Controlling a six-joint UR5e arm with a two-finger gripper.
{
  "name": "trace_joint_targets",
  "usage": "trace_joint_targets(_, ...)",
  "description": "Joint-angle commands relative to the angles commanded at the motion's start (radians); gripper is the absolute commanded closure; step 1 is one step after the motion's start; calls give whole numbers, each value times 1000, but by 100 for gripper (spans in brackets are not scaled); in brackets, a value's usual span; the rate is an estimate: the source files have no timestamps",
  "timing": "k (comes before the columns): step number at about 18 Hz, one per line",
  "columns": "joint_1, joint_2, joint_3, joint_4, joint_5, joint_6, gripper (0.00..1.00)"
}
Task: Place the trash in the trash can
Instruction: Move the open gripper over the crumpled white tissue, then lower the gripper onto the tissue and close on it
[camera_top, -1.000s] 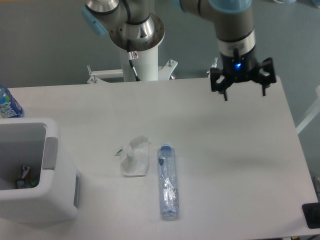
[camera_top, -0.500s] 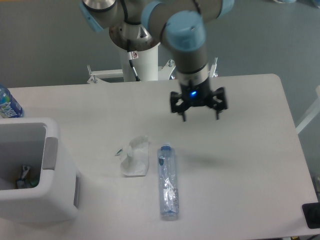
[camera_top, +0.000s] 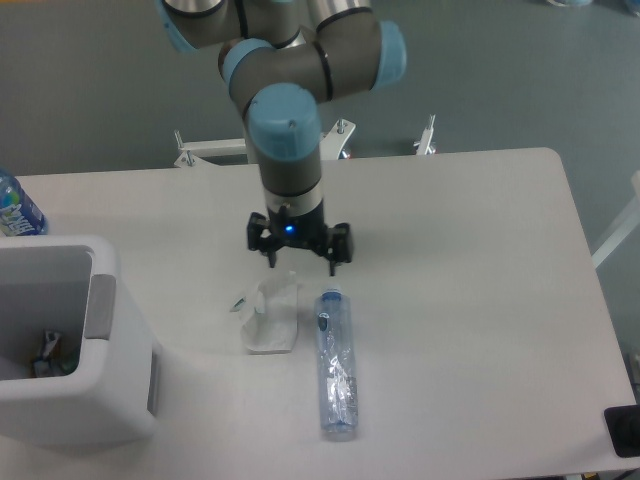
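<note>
Swung from 2 o'clock to table centre: black two-finger gripper (camera_top: 300, 262), fingers spread, holding nothing. Hovered above and just behind crumpled translucent-white plastic wrapper (camera_top: 272, 318), beside crushed clear plastic bottle (camera_top: 335, 362); white boxy trash can (camera_top: 100, 372) at 8 o'clock. Likely light, soft, slippery; best pinched mid-crumple.

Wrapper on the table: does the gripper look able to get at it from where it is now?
Probably yes. The open gripper hangs just behind the wrapper, with nothing over the wrapper. The crushed bottle lies beside it, apart, leaving room for the fingers.
</note>
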Motion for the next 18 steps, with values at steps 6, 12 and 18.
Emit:
trace_joint_targets(6,-26,-48,23,15,-43,-44,0)
trace_joint_targets(12,-35,-94,31,43,-41,-83,8)
trace_joint_targets(18,-35,-111,49,43,-35,-124,90)
